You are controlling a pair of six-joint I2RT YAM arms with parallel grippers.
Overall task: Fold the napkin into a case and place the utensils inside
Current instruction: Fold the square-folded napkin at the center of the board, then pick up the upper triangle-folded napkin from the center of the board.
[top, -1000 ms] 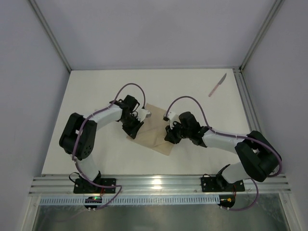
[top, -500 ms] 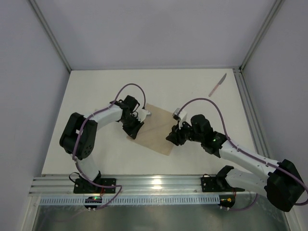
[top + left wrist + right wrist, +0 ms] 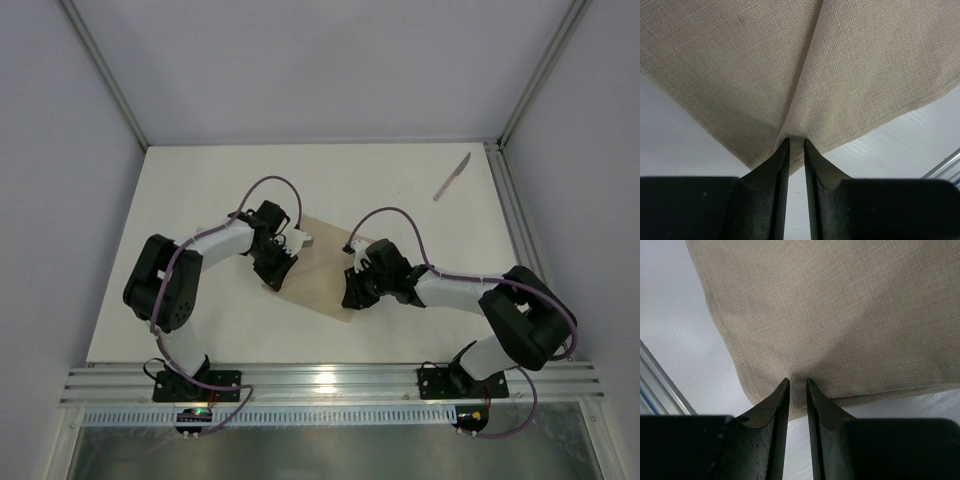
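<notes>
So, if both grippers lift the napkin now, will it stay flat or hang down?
Probably it hangs down: the napkin is thin woven cloth and puckers into a crease where the left gripper pinches it. It likely sags between that and the right gripper, which has yet to pinch another edge. The coarse weave should resist slipping.

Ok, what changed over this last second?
The right arm swung its elbow far out to the right, then folded back in. The right gripper hardly left the right edge of the napkin, which it now touches but does not pinch. The left gripper stayed clamped on the left corner, the napkin lay much as before, and the knife did not move.
</notes>
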